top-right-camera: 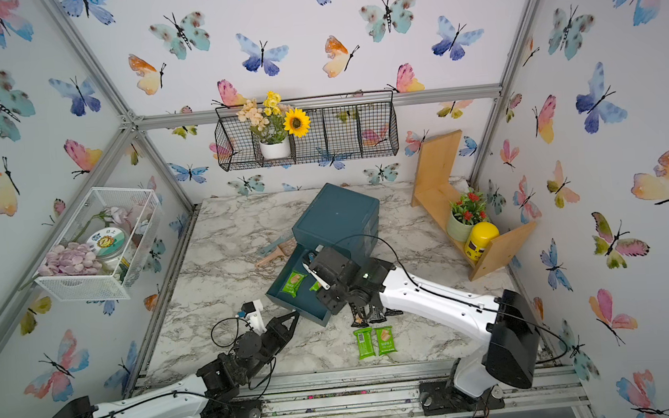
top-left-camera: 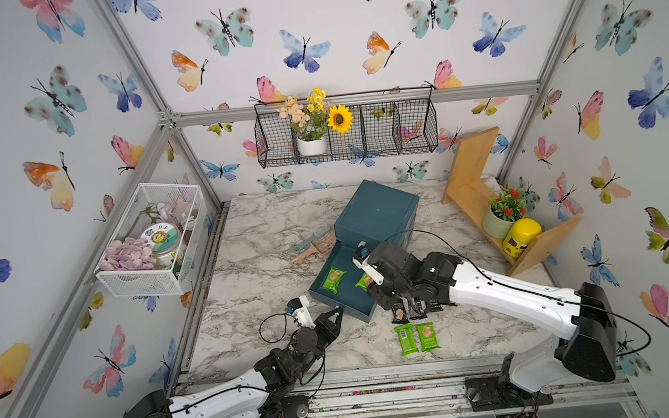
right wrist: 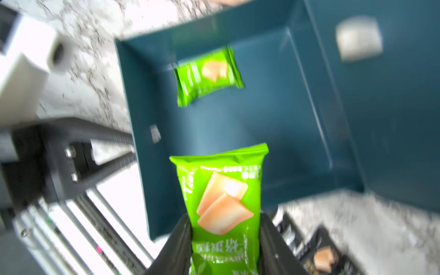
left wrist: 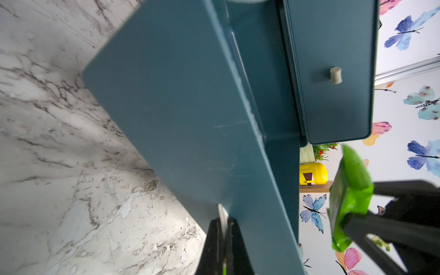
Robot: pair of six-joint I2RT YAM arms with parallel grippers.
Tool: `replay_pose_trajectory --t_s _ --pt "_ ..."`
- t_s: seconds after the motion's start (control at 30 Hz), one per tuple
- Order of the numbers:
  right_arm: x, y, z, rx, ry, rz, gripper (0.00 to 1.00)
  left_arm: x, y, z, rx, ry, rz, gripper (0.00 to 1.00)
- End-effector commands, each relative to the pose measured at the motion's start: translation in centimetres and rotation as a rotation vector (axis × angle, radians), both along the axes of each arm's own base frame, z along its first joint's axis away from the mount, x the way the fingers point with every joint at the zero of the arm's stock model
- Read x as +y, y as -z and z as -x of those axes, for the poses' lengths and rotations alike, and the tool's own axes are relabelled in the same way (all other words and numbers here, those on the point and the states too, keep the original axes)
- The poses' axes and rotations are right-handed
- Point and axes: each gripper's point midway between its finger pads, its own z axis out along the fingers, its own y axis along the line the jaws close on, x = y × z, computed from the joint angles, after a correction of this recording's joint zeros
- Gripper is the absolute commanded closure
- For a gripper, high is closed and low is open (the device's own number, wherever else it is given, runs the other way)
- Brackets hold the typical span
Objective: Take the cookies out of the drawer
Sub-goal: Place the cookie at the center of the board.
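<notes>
Top views look down from high; wrist views crowd the drawer.

Desk: Colours, item by item?

Operator: I list: drawer and cabinet, plain dark teal; green packet, bright green, tan biscuit print, white lettering; black packets, black with a tan biscuit.

Desk: And the surroundings?

Operator: On my screens: table, white marble with grey-brown veins; walls, white with watercolour butterflies; jar, yellow.
</notes>
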Motion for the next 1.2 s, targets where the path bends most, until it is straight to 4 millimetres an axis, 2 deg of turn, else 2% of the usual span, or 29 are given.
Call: replay_pose_trajectory --t_s 0.0,0.13,0.27,0.33,0.43,0.53,0.73,0.97,1.07,1.17 --pt "-4.5 1.6 1.0 0.042 0.194 0.037 0.74 0.3 -1.4 -0.7 -0.037 -0.041 0.026 1.00" --pt "-9.5 4.7 3.2 0.113 0.345 0.142 0.74 0.2 -1.4 -0.8 -0.034 -0.036 0.023 1.00" --pt "-13.3 6.9 5.1 0.173 0.493 0.211 0.73 0.0 -1.4 -0.8 -0.032 -0.034 0.022 1.00" --pt "-14.6 8.1 6.2 0.220 0.553 0.230 0.73 0.0 -1.4 -0.8 -0.031 -0.035 0.024 1.00" --pt "-15.6 9.9 7.5 0.275 0.623 0.238 0.73 0.1 -1.3 -0.9 -0.028 -0.039 0.026 1.00" --pt "-16.6 11.2 7.8 0.280 0.673 0.272 0.72 0.2 -1.2 -0.8 -0.025 -0.041 0.025 1.00" --pt "-16.8 13.2 7.0 0.257 0.708 0.278 0.72 0.2 -1.2 -0.8 -0.023 -0.040 0.024 1.00" --pt "-17.8 14.1 5.7 0.229 0.740 0.341 0.69 0.2 -1.4 -0.8 -0.024 -0.039 0.025 1.00" --pt "-17.8 14.5 5.7 0.234 0.741 0.356 0.64 0.2 -1.3 -0.8 -0.024 -0.041 0.025 1.00" --pt "-17.8 14.5 5.6 0.234 0.737 0.365 0.55 0.3 -1.3 -0.8 -0.024 -0.041 0.023 1.00"
